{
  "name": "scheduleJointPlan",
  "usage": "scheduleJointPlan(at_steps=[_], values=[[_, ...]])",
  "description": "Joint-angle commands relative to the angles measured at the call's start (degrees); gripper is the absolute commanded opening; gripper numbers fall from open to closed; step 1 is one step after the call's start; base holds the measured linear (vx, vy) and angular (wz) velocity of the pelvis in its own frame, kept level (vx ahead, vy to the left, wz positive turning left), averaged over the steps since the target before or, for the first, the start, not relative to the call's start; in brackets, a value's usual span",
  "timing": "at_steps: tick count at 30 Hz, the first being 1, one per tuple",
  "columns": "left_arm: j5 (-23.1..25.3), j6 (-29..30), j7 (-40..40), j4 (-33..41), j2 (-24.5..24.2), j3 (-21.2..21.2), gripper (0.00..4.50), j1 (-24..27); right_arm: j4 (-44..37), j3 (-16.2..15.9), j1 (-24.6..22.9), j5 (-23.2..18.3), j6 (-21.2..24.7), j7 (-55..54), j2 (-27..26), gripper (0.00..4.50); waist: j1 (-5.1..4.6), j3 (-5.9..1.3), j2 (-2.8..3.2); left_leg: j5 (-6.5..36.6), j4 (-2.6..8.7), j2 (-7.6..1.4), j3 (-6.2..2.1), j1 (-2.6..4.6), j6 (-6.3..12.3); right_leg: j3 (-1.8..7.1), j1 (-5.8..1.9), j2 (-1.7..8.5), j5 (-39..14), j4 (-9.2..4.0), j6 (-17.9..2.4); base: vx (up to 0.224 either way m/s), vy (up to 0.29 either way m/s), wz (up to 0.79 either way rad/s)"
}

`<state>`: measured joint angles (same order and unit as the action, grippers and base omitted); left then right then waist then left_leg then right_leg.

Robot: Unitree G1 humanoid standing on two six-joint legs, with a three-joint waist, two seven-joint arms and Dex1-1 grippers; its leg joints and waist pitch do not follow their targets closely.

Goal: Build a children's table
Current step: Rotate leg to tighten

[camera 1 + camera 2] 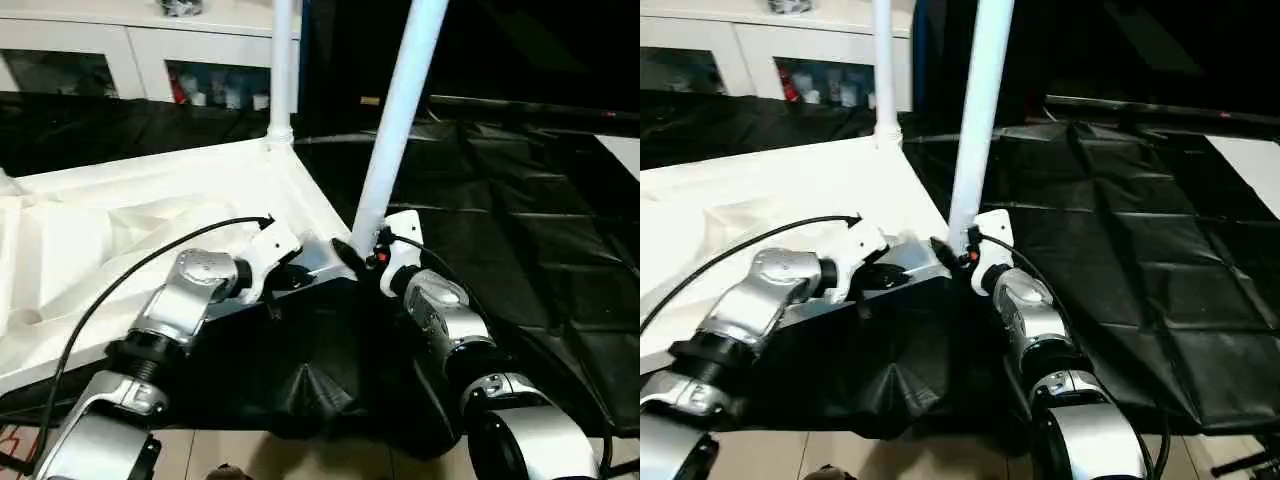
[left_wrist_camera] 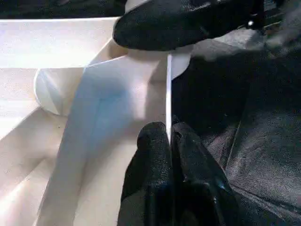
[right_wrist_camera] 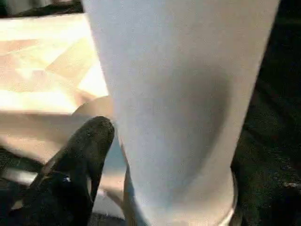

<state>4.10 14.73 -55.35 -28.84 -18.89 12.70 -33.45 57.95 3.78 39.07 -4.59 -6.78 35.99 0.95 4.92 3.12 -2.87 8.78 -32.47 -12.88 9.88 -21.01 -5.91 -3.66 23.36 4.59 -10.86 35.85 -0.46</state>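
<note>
The white table top [image 1: 120, 215] lies underside up on black sheeting [image 1: 520, 230], with one leg [image 1: 281, 70] standing in its far corner socket. The left gripper [image 2: 169, 141] pinches the top's thin rim at the near corner. The right gripper [image 1: 368, 258] straddles the base of a second, leaning leg [image 1: 395, 120]; whether it clamps it, I cannot tell

Near leg [image 1: 395, 120] blocks my right gripper [image 1: 372, 252] ahead; black sheet [image 1: 520, 230] to my right lies open.
</note>
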Motion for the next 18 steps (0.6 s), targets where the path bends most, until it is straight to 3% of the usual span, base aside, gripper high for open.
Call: scheduleJointPlan(at_steps=[1,3,8,16,18], values=[[-3.8,-3.2,-1.2,2.8,2.1,-0.2,0.00,-0.5,0.7,-5.6,0.1,1.2,1.0,8.0,-3.1,3.74,0.02,-3.74,0.08,13.5,3.51,-0.25,0.42,0.18,1.14,2.33,-2.88,3.00,-12.3,-4.54,-10.3,0.000,0.000,0.00],[-4.1,-4.4,-4.4,3.2,0.5,0.4,0.00,0.1,-0.5,-6.2,-0.3,1.0,1.6,14.0,-0.9,3.74,0.01,-3.75,0.36,12.9,3.43,-0.30,0.42,0.23,1.74,2.36,-2.90,2.95,-10.6,-4.46,-11.3,0.000,0.000,0.00],[-4.7,-6.1,-10.1,2.9,-2.3,1.3,0.00,0.2,-3.2,-7.4,-1.2,-0.3,2.9,26.4,4.2,3.74,0.21,-3.64,0.25,13.7,3.44,-0.42,0.47,0.45,2.13,2.31,-2.91,2.88,-10.9,-4.45,-12.1,0.000,0.000,0.00],[-5.8,-6.3,-16.1,3.5,-4.5,1.6,0.00,1.1,-4.1,-8.9,-1.7,-0.4,4.4,35.0,7.6,3.74,1.46,-3.69,0.12,13.1,3.34,-0.67,0.66,0.56,1.79,2.27,-2.80,2.99,-11.2,-4.15,-12.4,0.000,0.000,0.00],[-5.9,-6.1,-16.9,3.7,-5.0,1.6,0.00,1.4,-4.4,-9.4,-2.0,-0.3,4.8,36.8,7.9,3.51,1.55,-3.71,-0.08,12.7,3.30,-0.68,0.67,0.54,1.89,2.25,-2.79,3.04,-10.8,-4.04,-12.6,0.000,0.000,0.00]])
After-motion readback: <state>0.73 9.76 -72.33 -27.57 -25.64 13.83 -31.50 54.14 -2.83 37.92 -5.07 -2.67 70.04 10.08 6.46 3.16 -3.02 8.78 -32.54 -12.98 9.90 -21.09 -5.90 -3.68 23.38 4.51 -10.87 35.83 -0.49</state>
